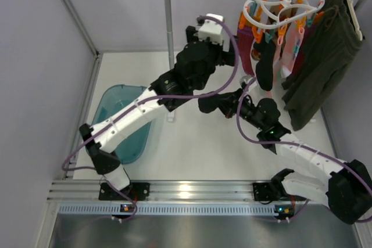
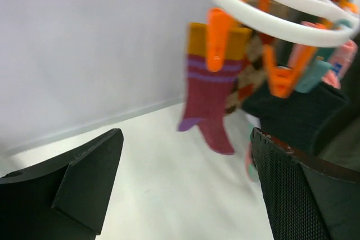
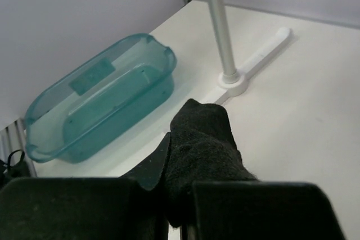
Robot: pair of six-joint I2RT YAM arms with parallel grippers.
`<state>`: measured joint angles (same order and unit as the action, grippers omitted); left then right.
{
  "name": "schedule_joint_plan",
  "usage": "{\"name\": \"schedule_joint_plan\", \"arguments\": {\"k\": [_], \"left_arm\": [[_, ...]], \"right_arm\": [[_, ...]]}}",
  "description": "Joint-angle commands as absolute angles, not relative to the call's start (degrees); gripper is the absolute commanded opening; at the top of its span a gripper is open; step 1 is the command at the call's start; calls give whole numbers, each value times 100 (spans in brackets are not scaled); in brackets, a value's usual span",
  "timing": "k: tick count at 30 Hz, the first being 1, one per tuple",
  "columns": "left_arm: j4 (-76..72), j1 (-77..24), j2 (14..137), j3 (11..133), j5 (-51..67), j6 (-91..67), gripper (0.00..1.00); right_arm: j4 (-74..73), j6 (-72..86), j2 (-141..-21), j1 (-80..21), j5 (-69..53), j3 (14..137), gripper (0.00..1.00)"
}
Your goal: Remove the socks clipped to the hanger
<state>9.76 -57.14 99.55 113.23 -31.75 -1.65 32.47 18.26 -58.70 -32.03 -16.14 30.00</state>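
Left gripper [image 2: 185, 161] gapes wide, nothing between its flat black fingers, just below the hanger [image 2: 270, 18], a smooth white plastic ring. A ribbed maroon sock [image 2: 211, 102] with a mustard cuff dangles from it, pinched by an orange peg [image 2: 216, 37]. Right gripper [image 3: 177, 195], below the hanger and well clear of it, is clamped tight on a fuzzy black knit sock [image 3: 202, 144].

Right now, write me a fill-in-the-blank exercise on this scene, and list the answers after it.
1. The jaws of the right gripper are shut on a ____ sock.
2. The jaws of the left gripper stand ____.
3. The maroon sock hangs from an ____ clothespin on the hanger.
Missing words: black; open; orange.
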Motion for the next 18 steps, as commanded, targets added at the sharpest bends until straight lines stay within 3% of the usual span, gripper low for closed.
{"name": "schedule_joint_plan", "arguments": {"k": [1,10,15,17,18], "left_arm": [[763,-5704,8748,10411,-5055,-492,98],[1283,-5984,5346,7368,-8566,-853,99],[1266,-6855,4606,7207,-10001,173,98],[1266,-6908,4351,7102,-10002,403,99],[1257,-6926,4264,7058,-10002,456,99]], "right_arm": [[3885,2215,-6493,-3559,-2197,3576,0],[2533,1899,-9261,-5290,-1741,6509,2],[1540,1933,-11174,-5871,-1661,8783,4],[1180,1890,-11669,-5993,-1696,9454,11],[786,1829,-12116,-6038,-1696,10110,28]]}}
